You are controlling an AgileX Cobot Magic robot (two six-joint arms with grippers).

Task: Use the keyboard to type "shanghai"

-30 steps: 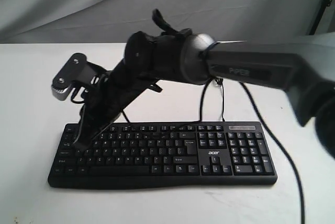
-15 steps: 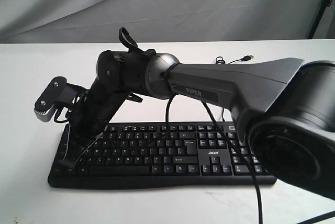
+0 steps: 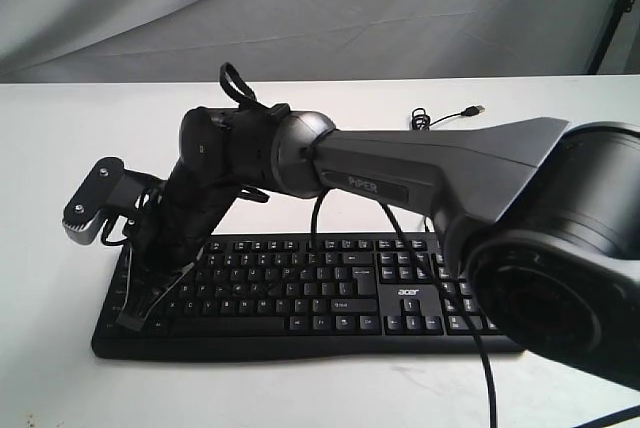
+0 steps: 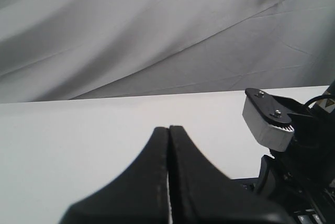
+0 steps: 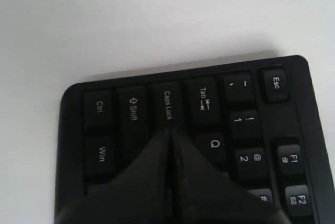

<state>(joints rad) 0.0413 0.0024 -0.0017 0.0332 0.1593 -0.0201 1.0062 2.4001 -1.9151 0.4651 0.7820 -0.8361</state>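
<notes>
The black keyboard (image 3: 400, 300) lies across the white table, with its acer logo on the right half. My right arm reaches across the middle to its left end. The right gripper (image 3: 131, 321) is shut and points steeply down at the leftmost keys. In the right wrist view the shut right gripper (image 5: 170, 131) has its tips at the edge of the Caps Lock key (image 5: 167, 104), beside Q (image 5: 215, 144); the keys under the fingers are hidden. The left gripper (image 4: 168, 129) is shut on nothing, above bare table; it does not show in the exterior view.
The keyboard's thin cable and USB plug (image 3: 476, 109) lie loose on the table behind it. The right arm's wrist camera (image 3: 92, 210) juts out left of the keyboard and shows as a grey-white block (image 4: 268, 122) in the left wrist view. Grey cloth hangs behind.
The right arm has swung left and down. Its shut gripper tip came down closer to the keys at the left end of the keyboard.
</notes>
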